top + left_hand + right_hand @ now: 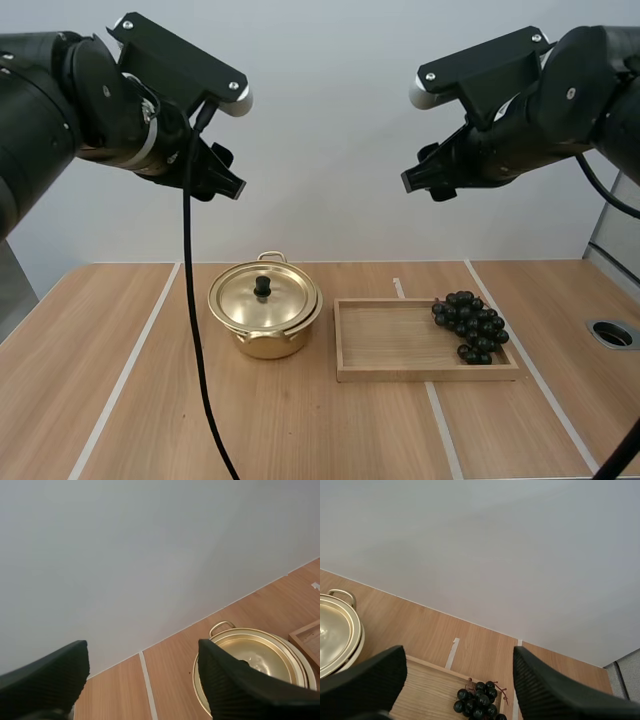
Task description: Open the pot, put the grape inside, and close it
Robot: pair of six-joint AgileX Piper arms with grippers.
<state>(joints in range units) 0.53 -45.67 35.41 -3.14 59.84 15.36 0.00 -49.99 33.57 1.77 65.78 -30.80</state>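
Observation:
A gold pot (265,310) with its lid (262,296) on and a black knob (262,286) stands mid-table. A bunch of dark grapes (471,326) lies at the right end of the wooden tray (385,340). My left gripper (222,172) hangs high above and left of the pot, open and holding nothing. My right gripper (428,180) hangs high above the tray, open, nothing in it. From the left wrist, the pot (255,655) sits beyond my spread fingers (230,680). From the right wrist, the grapes (480,700) lie between the fingers (545,690), far below.
The tray sits right of the pot with a small gap. White tape lines (130,370) run across the wooden table. A round metal-rimmed hole (612,333) sits at the table's right edge. Bare tabletop lies in front of pot and tray.

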